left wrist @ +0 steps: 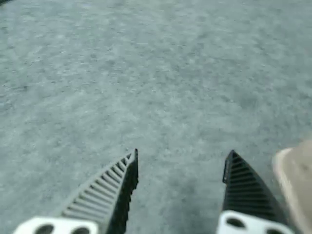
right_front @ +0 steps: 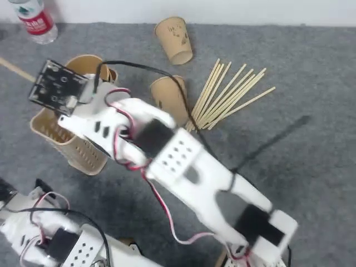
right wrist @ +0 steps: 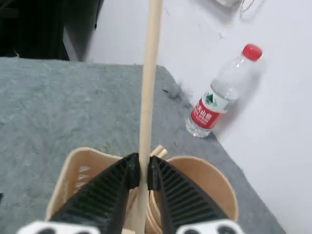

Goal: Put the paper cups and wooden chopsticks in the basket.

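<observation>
Right gripper (right wrist: 143,163) is pinching a pale wooden chopstick (right wrist: 148,73) above the tan perforated basket (right wrist: 73,170) | left gripper (left wrist: 183,155) is hanging spread over grey carpet (left wrist: 156,73) | step, likely: depositing chopstick | next: lowering, releasing inside | brown paper cups (right_front: 173,40) and loose chopsticks (right_front: 228,97) are lying outside.

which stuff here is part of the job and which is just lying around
job: basket; far paper cup; middle paper cup; paper cup by basket; loose chopsticks; chopstick in right gripper
lying about: water bottle
</observation>
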Controlling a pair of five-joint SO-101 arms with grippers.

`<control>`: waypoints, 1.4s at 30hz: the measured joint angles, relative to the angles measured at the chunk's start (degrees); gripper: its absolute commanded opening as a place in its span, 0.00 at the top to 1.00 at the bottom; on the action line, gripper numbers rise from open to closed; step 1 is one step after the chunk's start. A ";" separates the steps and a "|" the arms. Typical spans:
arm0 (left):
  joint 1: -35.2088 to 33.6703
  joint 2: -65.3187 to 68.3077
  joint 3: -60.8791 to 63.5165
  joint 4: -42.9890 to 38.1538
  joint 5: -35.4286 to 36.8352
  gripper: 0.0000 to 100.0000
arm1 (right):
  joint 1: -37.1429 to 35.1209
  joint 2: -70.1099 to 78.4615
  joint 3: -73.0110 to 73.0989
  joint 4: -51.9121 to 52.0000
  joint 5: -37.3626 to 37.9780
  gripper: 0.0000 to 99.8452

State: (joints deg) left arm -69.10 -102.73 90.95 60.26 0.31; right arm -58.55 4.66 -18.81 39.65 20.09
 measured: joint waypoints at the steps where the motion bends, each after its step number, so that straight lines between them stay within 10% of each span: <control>1: 0.00 0.00 0.00 0.09 -0.09 0.73 | 0.53 1.49 0.00 -0.88 -0.09 0.99; 34: 4.66 0.00 0.35 1.76 -0.70 0.76 | -7.21 6.15 8.62 -24.09 -4.84 0.99; 42: 4.66 0.00 0.35 1.76 -0.70 0.76 | -6.15 6.95 8.70 -22.77 -5.19 0.71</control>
State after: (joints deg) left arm -64.44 -102.73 91.30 62.02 -0.40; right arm -64.70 11.60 -10.11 16.88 14.90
